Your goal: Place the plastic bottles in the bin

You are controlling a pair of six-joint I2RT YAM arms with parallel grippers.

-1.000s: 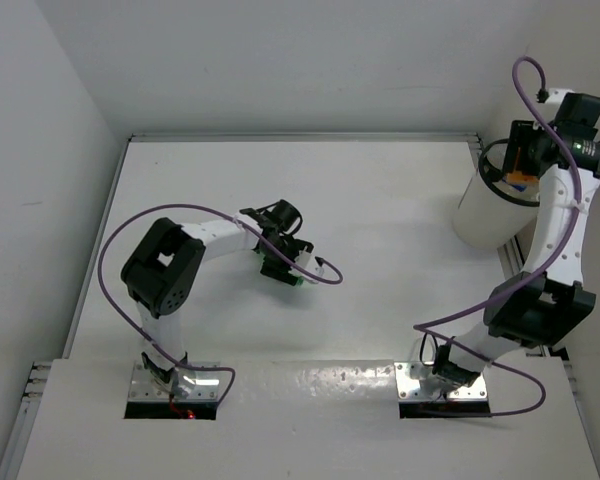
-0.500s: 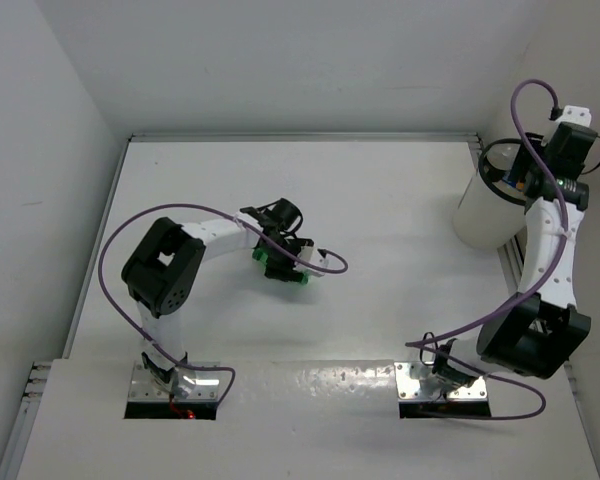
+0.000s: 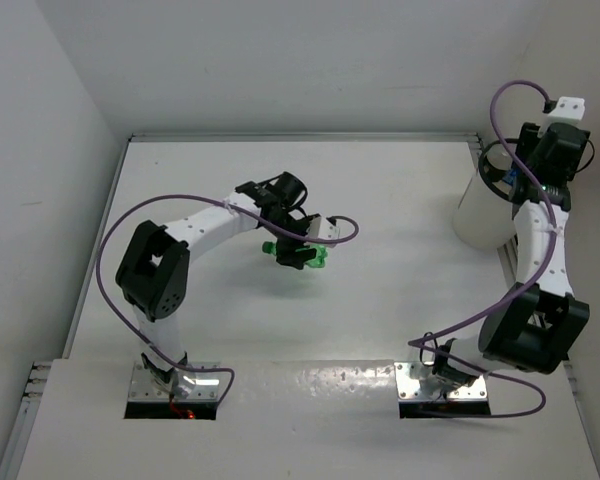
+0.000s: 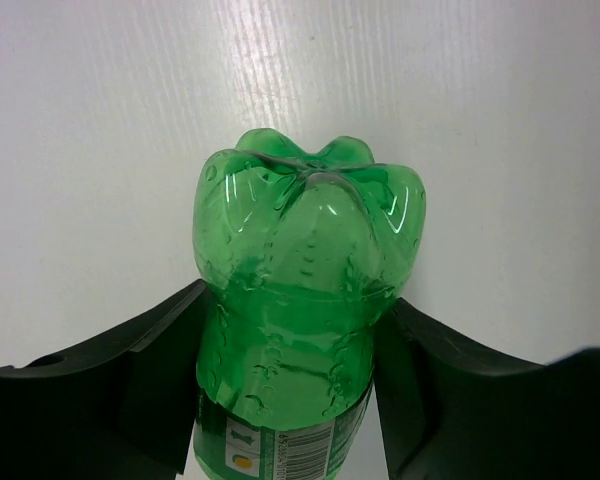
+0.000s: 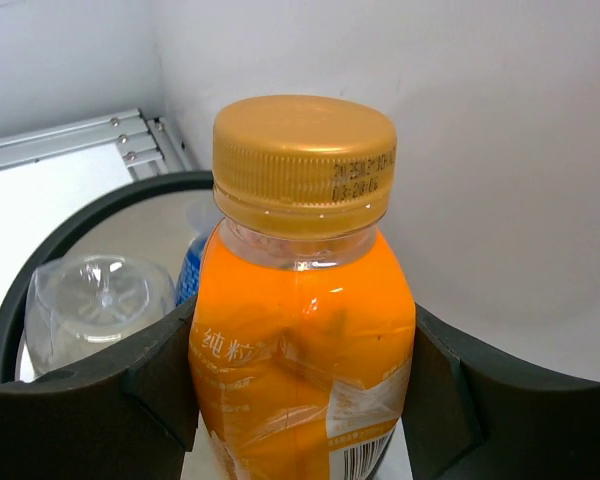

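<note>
My left gripper [image 3: 302, 245] is shut on a green plastic bottle [image 3: 318, 258] over the middle of the table. In the left wrist view the bottle [image 4: 305, 270] points its base away, with a black finger [image 4: 130, 375] pressing on each side. My right gripper [image 3: 523, 178] is over the white bin [image 3: 477, 222] at the far right. It is shut on an orange bottle [image 5: 300, 330] with a gold cap, held above the bin's black rim [image 5: 70, 235]. A clear bottle [image 5: 95, 300] and a blue-labelled bottle [image 5: 188, 272] lie inside the bin.
The white table [image 3: 400, 270] is walled at the back and on the left. A metal rail [image 3: 510, 255] runs along its right edge beside the bin. Purple cables loop off both arms.
My left gripper has moved right and away from the base with the green bottle in it. My right wrist has turned and shifted slightly above the bin, still holding the orange bottle.
</note>
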